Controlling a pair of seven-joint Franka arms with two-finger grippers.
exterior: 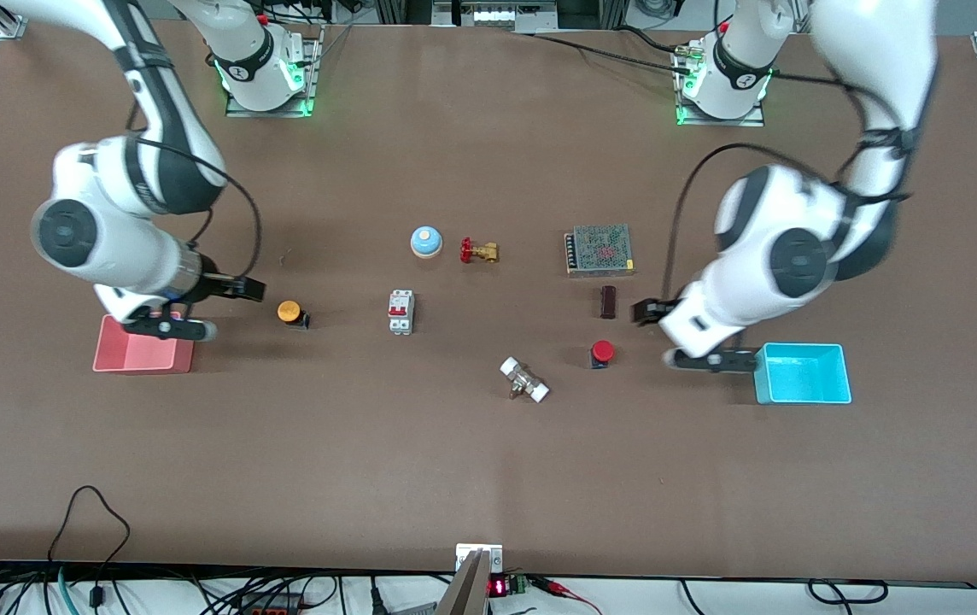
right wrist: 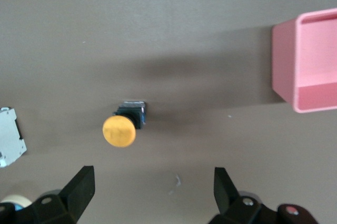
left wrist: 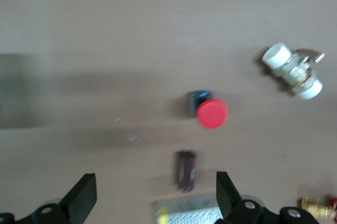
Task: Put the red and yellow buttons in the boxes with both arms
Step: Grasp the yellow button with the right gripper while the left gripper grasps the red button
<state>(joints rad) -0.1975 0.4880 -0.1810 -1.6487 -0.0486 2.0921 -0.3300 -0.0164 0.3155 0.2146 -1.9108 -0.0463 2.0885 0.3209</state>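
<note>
While both arms hover above the brown table (exterior: 488, 461), neither has hold of anything. The right gripper (right wrist: 152, 192) hangs over the table's edge of the pink box (exterior: 143, 350), its fingers (right wrist: 79, 190) spread wide and empty, with the yellow button (exterior: 289, 312) standing upright on the bare table just beside that box, toward the middle. The left gripper (left wrist: 155, 197) hangs over the tabletop beside the cyan box (exterior: 803, 373), jaws likewise wide apart and holding nothing; the red button (exterior: 601, 352) sits on the table near it, between the cyan box and a white-capped fitting (exterior: 524, 379). Both boxes stand empty, the pink one at the right arm's end of the table, the cyan one at the left arm's end. A dark brown block (exterior: 608, 301) lies just farther from the front camera than the red button. A white breaker (exterior: 400, 312) rests near the table's middle.
</note>
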